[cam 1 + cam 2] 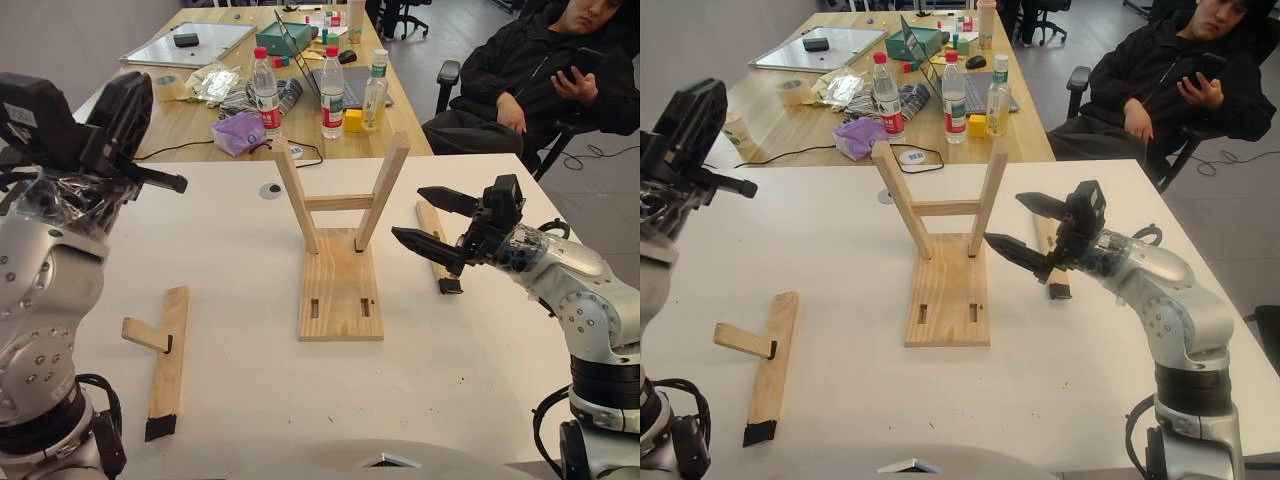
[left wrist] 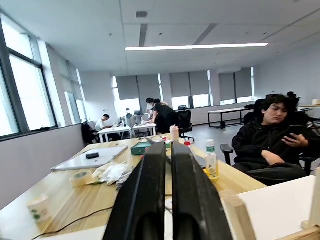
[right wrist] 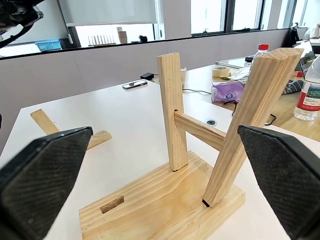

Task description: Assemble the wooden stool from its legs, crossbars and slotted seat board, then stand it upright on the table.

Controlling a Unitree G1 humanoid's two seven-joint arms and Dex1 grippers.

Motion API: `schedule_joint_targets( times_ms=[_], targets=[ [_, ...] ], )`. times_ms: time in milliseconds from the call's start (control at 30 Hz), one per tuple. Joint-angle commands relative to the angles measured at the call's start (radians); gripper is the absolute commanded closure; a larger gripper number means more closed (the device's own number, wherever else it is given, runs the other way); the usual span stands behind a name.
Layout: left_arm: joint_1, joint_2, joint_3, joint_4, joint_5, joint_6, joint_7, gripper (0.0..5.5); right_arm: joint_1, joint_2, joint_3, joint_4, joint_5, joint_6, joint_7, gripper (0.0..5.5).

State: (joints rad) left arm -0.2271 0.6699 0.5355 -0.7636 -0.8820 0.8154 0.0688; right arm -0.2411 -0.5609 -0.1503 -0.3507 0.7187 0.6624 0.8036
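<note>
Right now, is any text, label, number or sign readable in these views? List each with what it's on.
No text is legible.
Labels on the two red-capped bottles: too small to read.
Label on the green-capped bottle: too small to read.
Green print on the paper cup: blurred.
Seat board, legs and crossbar: bare wood with no markings.

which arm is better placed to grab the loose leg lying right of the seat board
Right. The right gripper is open and hovers close by that leg; the left gripper is shut and raised high on the opposite side.
</note>
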Motion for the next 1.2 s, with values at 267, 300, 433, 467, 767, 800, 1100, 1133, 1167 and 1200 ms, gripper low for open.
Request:
schedule_joint_targets(
  times_ms=[267,300,433,467,767,800,1100,1133,1167,1200],
  targets=[
    [0.338,-0.002,0.129,0.079,0.058,-0.043,-0.240,5.46,0.088,0.011,-0.018,-0.071,0.038,0.000,-0.050,0.10],
    [0.358,-0.013,0.125,0.072,0.055,-0.044,-0.249,5.46,0.093,0.012,-0.022,-0.077,0.041,-0.001,-0.059,0.10],
    [0.447,-0.060,0.123,0.046,0.069,-0.063,-0.271,5.46,0.096,0.009,-0.029,-0.078,0.048,-0.008,-0.073,0.10],
    [0.459,-0.068,0.120,0.047,0.075,-0.072,-0.276,5.46,0.096,0.007,-0.030,-0.079,0.050,-0.009,-0.076,0.10],
    [0.589,-0.154,0.091,0.035,0.141,-0.163,-0.305,5.46,0.075,-0.011,-0.037,-0.058,0.052,-0.004,-0.055,0.10],
    [0.614,-0.165,0.091,0.040,0.154,-0.182,-0.318,5.46,0.072,-0.013,-0.036,-0.056,0.051,-0.004,-0.052,0.10],
    [0.734,-0.295,-0.002,0.082,0.262,-0.331,-0.358,5.46,0.012,-0.036,-0.030,-0.011,0.047,0.011,-0.005,0.10],
    [0.732,-0.294,-0.005,0.086,0.266,-0.340,-0.361,5.46,0.010,-0.036,-0.030,-0.010,0.046,0.012,-0.003,0.10],
    [0.731,-0.292,-0.006,0.090,0.268,-0.347,-0.361,5.46,0.008,-0.036,-0.029,-0.008,0.044,0.012,-0.001,0.10],
    [0.730,-0.287,-0.002,0.091,0.269,-0.351,-0.363,5.46,0.008,-0.035,-0.029,-0.008,0.043,0.012,0.000,0.10]
  ],
)
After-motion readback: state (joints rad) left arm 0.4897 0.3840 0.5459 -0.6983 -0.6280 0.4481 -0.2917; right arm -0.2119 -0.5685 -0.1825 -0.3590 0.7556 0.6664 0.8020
